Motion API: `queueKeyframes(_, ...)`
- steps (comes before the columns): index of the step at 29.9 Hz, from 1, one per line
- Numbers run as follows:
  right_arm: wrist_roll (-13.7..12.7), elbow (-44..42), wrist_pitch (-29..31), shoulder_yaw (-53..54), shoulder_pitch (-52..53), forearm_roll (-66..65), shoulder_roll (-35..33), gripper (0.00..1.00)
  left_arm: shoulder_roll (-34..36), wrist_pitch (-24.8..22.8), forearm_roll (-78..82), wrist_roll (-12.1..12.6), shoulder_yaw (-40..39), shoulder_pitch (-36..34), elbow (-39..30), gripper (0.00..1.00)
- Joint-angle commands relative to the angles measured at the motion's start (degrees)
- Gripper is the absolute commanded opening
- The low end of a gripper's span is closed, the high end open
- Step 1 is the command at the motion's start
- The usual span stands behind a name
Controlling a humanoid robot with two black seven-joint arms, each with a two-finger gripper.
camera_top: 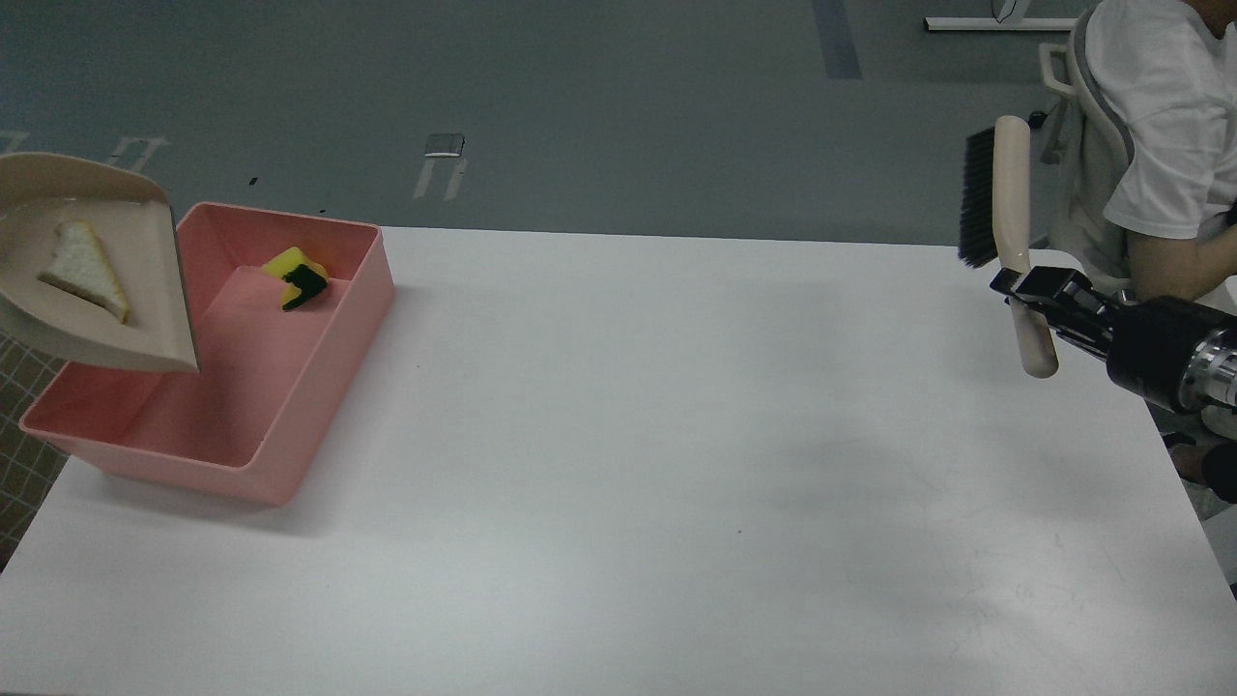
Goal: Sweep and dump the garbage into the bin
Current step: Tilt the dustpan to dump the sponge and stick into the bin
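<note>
The pink bin point(329, 377) stands on the white table at the far left. The yellow sponge chunk point(297, 275) lies inside it near the far right corner, showing a dark green side. The beige dustpan point(116, 319) hangs tilted over the bin's left side, its lip pointing down into the bin. The whitish triangular slice point(85, 270) still lies in the pan. My left gripper is out of view past the left edge. My right gripper point(1029, 295) is shut on the beige brush handle point(1032, 343), holding the brush point(995, 193) upright above the table's right edge, bristles facing left.
A seated person in a white shirt point(1160, 126) is close behind the right arm at the table's far right corner. The white table point(676, 464) ends close to the bin on the left. A checked cloth point(19, 454) lies past the left edge.
</note>
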Motion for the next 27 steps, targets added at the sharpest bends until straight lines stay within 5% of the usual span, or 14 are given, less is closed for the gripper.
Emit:
queueKeyframes(1,0.00,0.10,0.01,0.11,0.08,0.05,0.26,0.04,3.21,-0.48,0.20,0.02,0.01,0.01,-1.66,0.00)
queueKeyframes(6,0.00,0.36,0.01,0.37,0.08,0.23,0.52,0.04,7.95,-0.92,0.55,0.19,-0.08,0.10,-5.16,0.00)
queueKeyframes(21,0.00,0.18,0.01,1.69,-0.28,0.23,-0.09,0.04,6.63,-1.09,-10.51,-0.07,-0.69,-3.77,-8.07,0.00)
queueKeyframes(27,-0.18,0.18,0.01,1.52,-0.36,0.05,-5.01,0.06,4.44,2.60,-15.80,-0.42,-0.78,-3.85,-16.95,0.00)
